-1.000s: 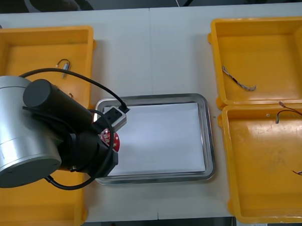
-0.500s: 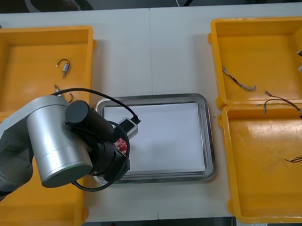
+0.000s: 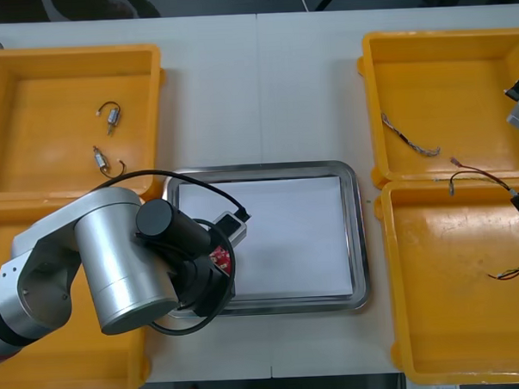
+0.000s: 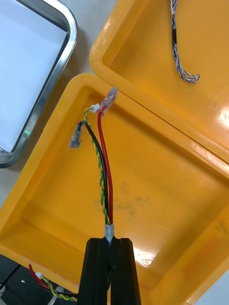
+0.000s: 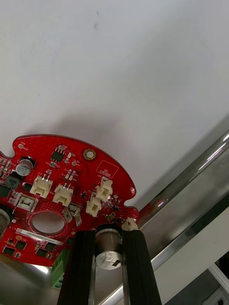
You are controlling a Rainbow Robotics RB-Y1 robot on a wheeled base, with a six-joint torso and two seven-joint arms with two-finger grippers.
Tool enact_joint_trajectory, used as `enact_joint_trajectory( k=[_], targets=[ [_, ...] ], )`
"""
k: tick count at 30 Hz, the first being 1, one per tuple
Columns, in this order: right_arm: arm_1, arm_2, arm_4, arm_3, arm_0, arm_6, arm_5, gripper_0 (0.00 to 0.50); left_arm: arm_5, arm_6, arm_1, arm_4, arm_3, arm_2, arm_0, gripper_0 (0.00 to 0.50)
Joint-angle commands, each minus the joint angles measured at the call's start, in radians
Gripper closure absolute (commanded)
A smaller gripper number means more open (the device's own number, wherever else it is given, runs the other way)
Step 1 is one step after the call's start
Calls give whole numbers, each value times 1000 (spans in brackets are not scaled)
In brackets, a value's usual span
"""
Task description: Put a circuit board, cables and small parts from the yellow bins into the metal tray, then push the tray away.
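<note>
Round red board [image 5: 62,190], clamped by its edge in the left gripper [image 5: 109,238]. Fingers [image 5: 83,267] narrowly apart, closed on the rim where what seems a small round metal piece sits. Hanging just above the white inside of the tray [image 3: 356,233], at about 8 o'clock from the tray's middle, close to the shiny rim.

Probably light and stiff, but fragile: crowded with white sockets and small chips. Better taken at the bare edge, never across the parts. Best laid down flat and low, not dropped. Likely to slip on so narrow a hold.

Out at 3 to 4 o'clock from the tray, over the near right bin [image 3: 454,307]: the right gripper [image 4: 109,243], pinched almost together on a cable [image 4: 102,162] of red, black and twisted green-yellow wires. Limp and light by the look, apt to swing and catch its end plugs on the bin wall. Best held near the taped waist.

At 2 o'clock, in the far right bin [image 3: 461,65]: a blue and white cable [image 3: 410,140]. At 10 o'clock, in the far left bin [image 3: 31,92]: two small metal parts [image 3: 110,115].
</note>
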Motion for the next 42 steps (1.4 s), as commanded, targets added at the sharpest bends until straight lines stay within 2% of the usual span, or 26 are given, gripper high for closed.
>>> enact_joint_trajectory(
  k=[1, 5, 7, 8, 9, 10, 11, 12, 19, 23, 25, 29, 35, 36, 37, 40, 42],
  targets=[
    [-35, 12, -11, 1, -24, 43, 4, 500, -24, 102, -22, -14, 1, -23, -37, 500],
    [-35, 12, -11, 1, -22, 47, 4, 500, -23, 108, -20, -14, 1, -23, -37, 492],
    [-35, 12, -11, 1, -22, 50, 4, 500, -23, 109, -17, -14, 1, -23, -37, 358],
    [-37, 12, -9, 1, -22, 52, 4, 500, -23, 109, -16, -14, 1, -23, -37, 263],
    [-37, 12, -9, 1, -22, 52, 4, 500, -23, 109, -16, -14, 1, -23, -37, 263],
    [-35, 12, -9, 1, -22, 55, 4, 500, -23, 112, -16, -15, 1, -23, -37, 120],
    [-37, 12, -9, 1, -24, 57, 4, 500, -23, 117, -16, -20, 1, -23, -37, 30],
    [-35, 12, -11, 1, -22, 60, 4, 500, -24, 120, -16, -25, 0, -23, -37, 0],
    [-35, 12, -5, 1, -22, 64, 4, 500, -20, 135, -16, -23, -22, 3, -37, 0],
    [-35, 12, -6, 1, -24, 67, 4, 500, 17, 145, -25, -12, -48, 40, -37, 0],
    [-35, 29, -11, 1, -36, 67, 4, 500, 91, 154, -42, 1, -91, 97, -39, 0],
    [-35, 68, -9, 1, -71, 60, 4, 500, 166, 159, -53, 17, -129, 161, -42, 0],
    [-34, 194, 0, 1, -185, 53, 4, 500, 284, 166, -56, 74, -172, 306, -54, 0],
    [-23, 242, 3, 1, -229, 53, 4, 500, 318, 163, -56, 100, -172, 359, -60, 0],
    [-23, 242, 3, 1, -229, 53, 4, 500, 318, 163, -56, 100, -172, 359, -60, 0],
    [25, 334, 17, 7, -314, 60, 4, 500, 384, 162, -53, 133, -172, 464, -70, 0],
    [65, 392, 42, 15, -361, 64, 4, 500, 389, 160, -45, 143, -169, 525, -71, 0]
  ],
)
